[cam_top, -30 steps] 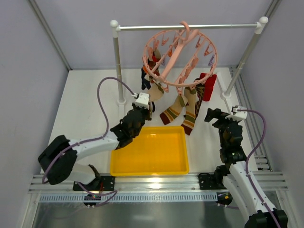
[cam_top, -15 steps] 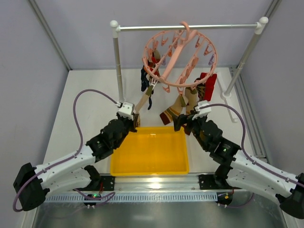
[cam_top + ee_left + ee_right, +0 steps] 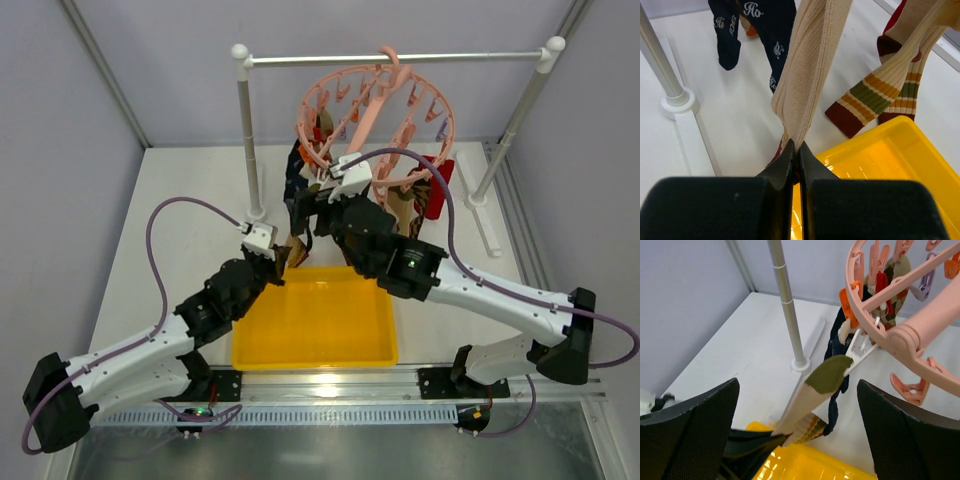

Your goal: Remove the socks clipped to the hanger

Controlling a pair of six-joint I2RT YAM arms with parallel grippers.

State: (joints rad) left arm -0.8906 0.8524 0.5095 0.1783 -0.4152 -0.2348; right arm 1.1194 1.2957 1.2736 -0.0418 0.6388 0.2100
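The pink ring hanger hangs from the stand's rail. A cream ribbed sock with a green toe is held by a white clip and stretches taut down to my left gripper, which is shut on its cuff end above the tray's far edge. My right gripper is open, its fingers either side of that sock just below the clip. Navy socks, striped socks and a red sock hang from other clips.
A yellow tray lies on the table below the hanger. The stand's left pole and its base rise just left of the socks. The right pole stands at the back right.
My left gripper has drawn the cream sock level toward the tray, pulling it taut. My right arm has swung from the right side across to the hanger's left rim, still open.
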